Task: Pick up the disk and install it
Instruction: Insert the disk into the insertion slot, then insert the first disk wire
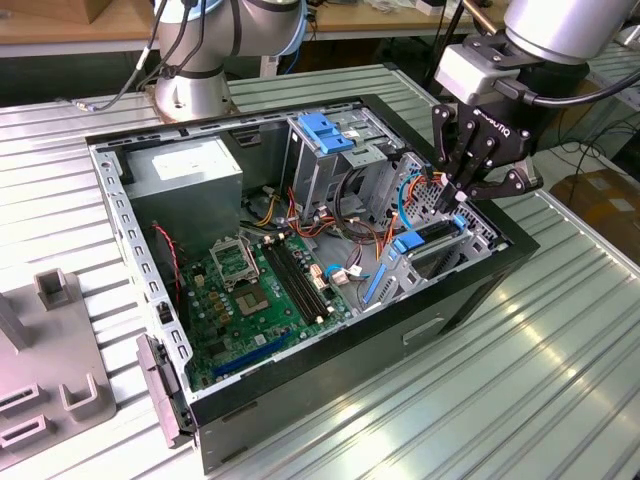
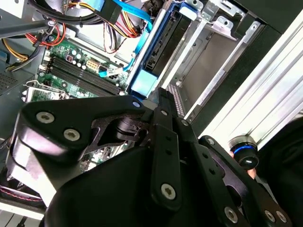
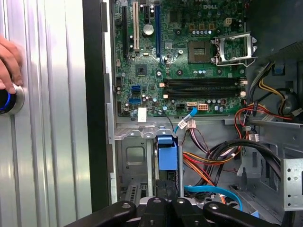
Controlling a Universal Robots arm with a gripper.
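The disk (image 1: 432, 238), dark with a blue plastic carrier, stands on edge in the metal drive cage at the exterior view's right end of the open computer case (image 1: 330, 395). My gripper (image 1: 459, 197) hangs right over it, fingers drawn together and shut. The tips sit at the disk's upper edge, by a blue carrier end. In the second wrist view the black fingers (image 2: 164, 113) point at the disk (image 2: 152, 56) in its slot. In the first wrist view the blue carrier tab (image 3: 167, 152) shows just beyond the fingertips (image 3: 162, 204).
The case holds a green motherboard (image 1: 262, 285), a grey power supply (image 1: 185, 175), another blue-handled bay (image 1: 325, 135) and loose red, orange and blue cables (image 3: 208, 165). A person's hand (image 3: 8, 61) rests on a blue-lit button (image 3: 5, 101) on the ribbed table. A grey fixture (image 1: 50, 385) sits at the exterior view's left.
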